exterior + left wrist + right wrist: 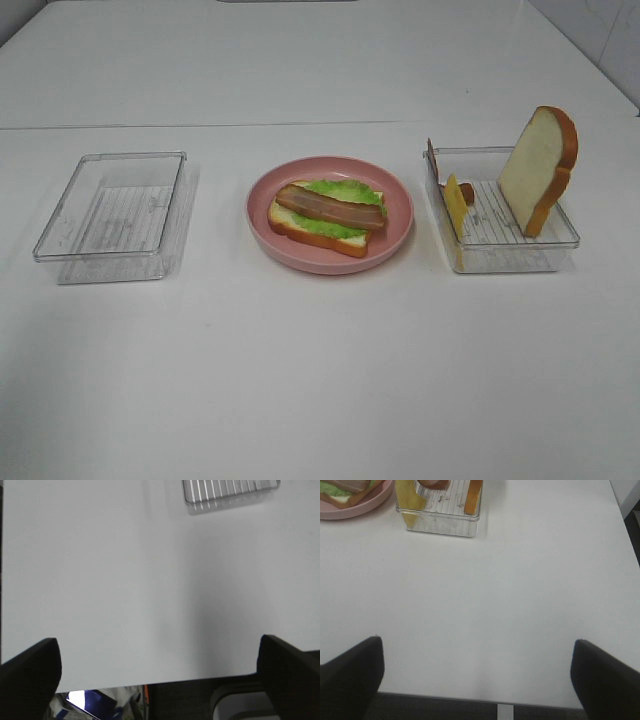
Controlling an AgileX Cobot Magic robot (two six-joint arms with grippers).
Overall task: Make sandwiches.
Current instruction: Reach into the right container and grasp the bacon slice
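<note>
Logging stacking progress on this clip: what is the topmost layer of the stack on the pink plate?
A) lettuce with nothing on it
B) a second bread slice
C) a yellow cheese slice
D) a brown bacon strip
D: the bacon strip lies across the lettuce on the bottom bread slice on the pink plate, while the cheese and the other bread slice stand in the right tray.
</note>
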